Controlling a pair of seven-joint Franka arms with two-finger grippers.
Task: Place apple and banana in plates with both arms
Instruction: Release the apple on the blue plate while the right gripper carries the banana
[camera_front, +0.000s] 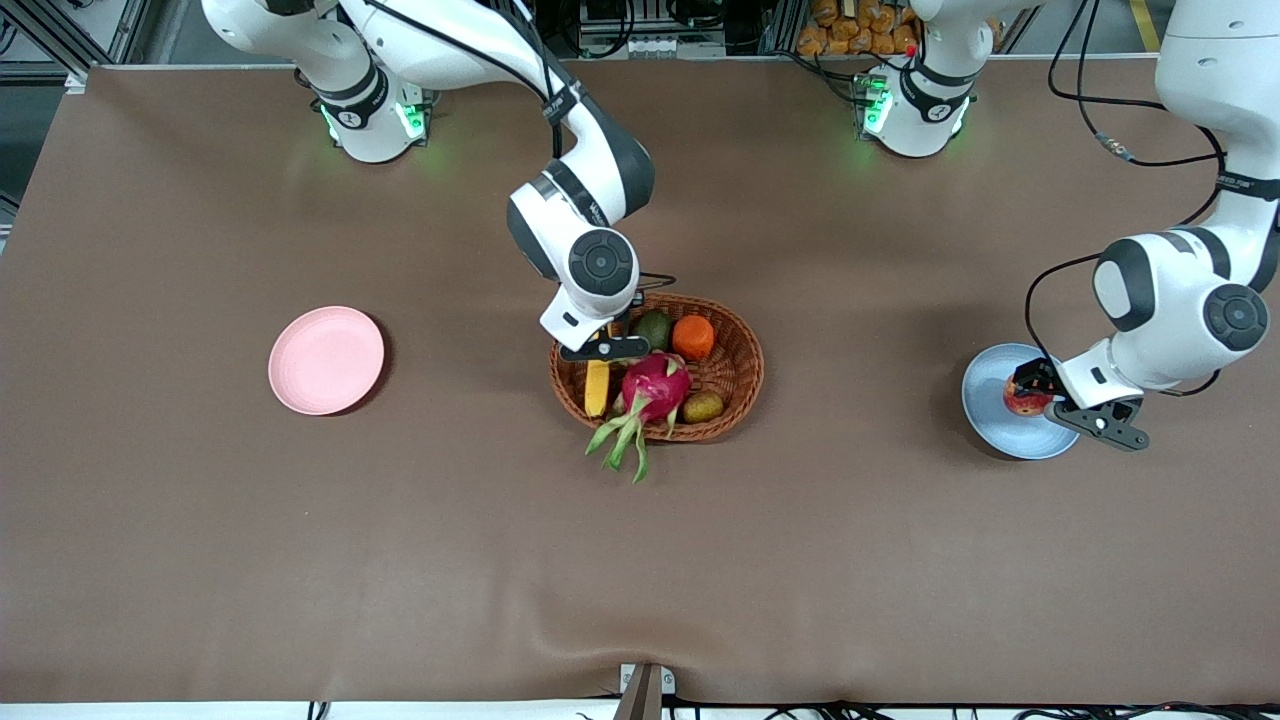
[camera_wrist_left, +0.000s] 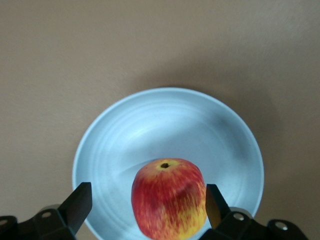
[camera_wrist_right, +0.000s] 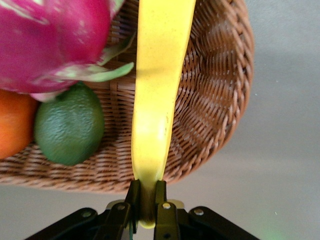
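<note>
Pink plate (camera_front: 326, 360) is sitting empty on the brown worktop (camera_front: 200, 520) toward the right arm's end, well apart from everything else.

Wicker basket (camera_front: 737, 372) is sitting mid-worktop, between the two plates. Right gripper (camera_front: 603, 349) is hanging over the basket's edge on the right arm's side, clamping one end of the banana (camera_front: 597, 388); in the right wrist view the fingers (camera_wrist_right: 119, 216) are pinching that end of the banana (camera_wrist_right: 159, 95). The banana is lying along the basket's inner wall (camera_wrist_right: 215, 100), its other end pointing toward the front camera. Whether it is resting on the basket or lifted off it cannot be told.

Also lying in the basket: dragon fruit (camera_front: 655, 386) with green leaves spilling over the nearer rim, a green fruit (camera_front: 654, 328), an orange (camera_front: 693, 336), and a small brownish fruit (camera_front: 703, 406).

Blue plate (camera_front: 1000, 430) is sitting toward the left arm's end. The apple (camera_front: 1024, 396) is lying in it; in the left wrist view the apple (camera_wrist_left: 169, 197) is lying on its side on the plate (camera_wrist_left: 165, 125). Left gripper (camera_wrist_left: 145, 202) is hanging low over the plate with its fingers (camera_wrist_left: 77, 205) spread on either side of the apple: one clearly apart from it, the other just beside it.
</note>
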